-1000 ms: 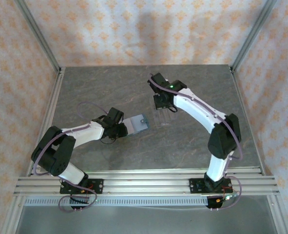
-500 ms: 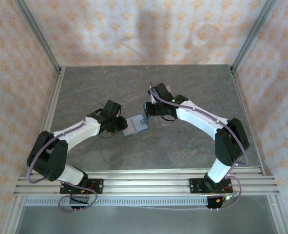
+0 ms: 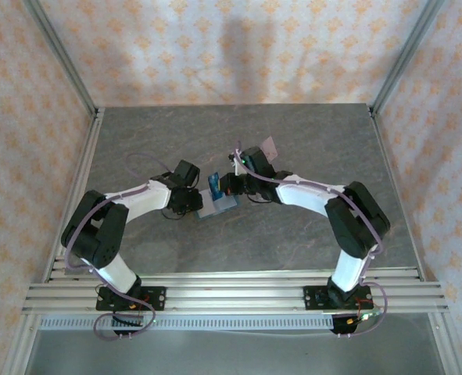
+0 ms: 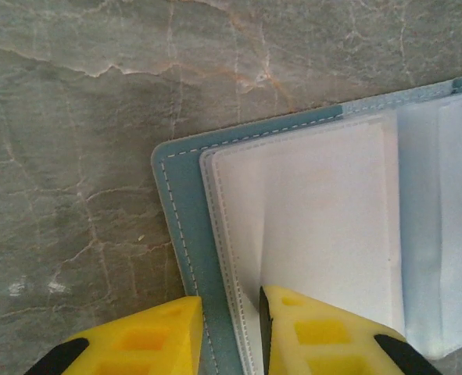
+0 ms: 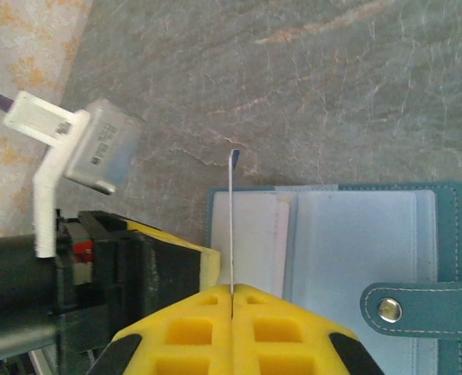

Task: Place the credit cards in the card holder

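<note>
The right arm has closed in on mid-frame in the top view since a second ago: it dropped down-left from upper centre, the left arm [image 3: 133, 205] barely moved. The holder [image 3: 224, 206] now sits between the two wrists, turned a bit from how it lay.

It lies open and flat just below frame centre. In the right wrist view its clear pockets face up, with the snap strap [image 5: 406, 308] at lower right. At the bottom of the left wrist view, the left gripper [image 4: 232, 305] has its fingers close together either side of the holder's teal border. They stand part open over that edge, not pinching it.

Clamped tight, the right gripper [image 5: 232, 291] holds a card [image 5: 231, 226], seen edge-on as a thin line running straight up frame from the fingertips; the top view shows it blue. What looks like a pink card [image 3: 268, 146] shows above and right of the right wrist.

Key relation: card stands on edge over the holder's left-hand leaf, just left of the fold. Its long axis points up frame and its tip passes the holder's upper border; contact can't be told. Pockets lie right and below. The right arm has the card, so the likely next move is to tip it flatter and feed it sideways into a pocket mouth. Risk: its edge catches the film.
</note>
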`<action>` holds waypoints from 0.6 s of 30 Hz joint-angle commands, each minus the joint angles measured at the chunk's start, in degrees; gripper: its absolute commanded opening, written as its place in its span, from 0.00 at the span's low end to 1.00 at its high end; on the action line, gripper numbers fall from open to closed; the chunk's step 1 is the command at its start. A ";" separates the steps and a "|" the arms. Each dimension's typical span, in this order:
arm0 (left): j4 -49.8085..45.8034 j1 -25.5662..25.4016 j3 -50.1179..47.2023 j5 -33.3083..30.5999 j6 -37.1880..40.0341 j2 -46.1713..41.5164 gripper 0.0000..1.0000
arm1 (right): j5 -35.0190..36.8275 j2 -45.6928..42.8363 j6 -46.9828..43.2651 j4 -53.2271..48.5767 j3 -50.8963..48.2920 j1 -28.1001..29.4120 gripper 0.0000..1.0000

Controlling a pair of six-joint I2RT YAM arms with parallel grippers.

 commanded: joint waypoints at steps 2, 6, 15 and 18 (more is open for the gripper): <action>0.13 0.50 -2.17 -2.20 1.20 -0.11 0.26 | -1.73 0.91 1.08 11.33 -2.11 -0.09 0.00; 0.79 0.47 -3.85 -2.11 1.02 -0.58 0.26 | -2.39 2.45 1.81 15.34 -3.44 -0.36 0.00; 1.15 0.53 -5.21 -1.89 0.74 -1.08 0.26 | -3.33 6.21 3.87 21.14 -4.39 -1.05 0.00; 1.07 0.47 -5.38 -1.94 0.76 -1.11 0.26 | -3.51 7.30 4.19 22.56 -4.57 -1.40 0.00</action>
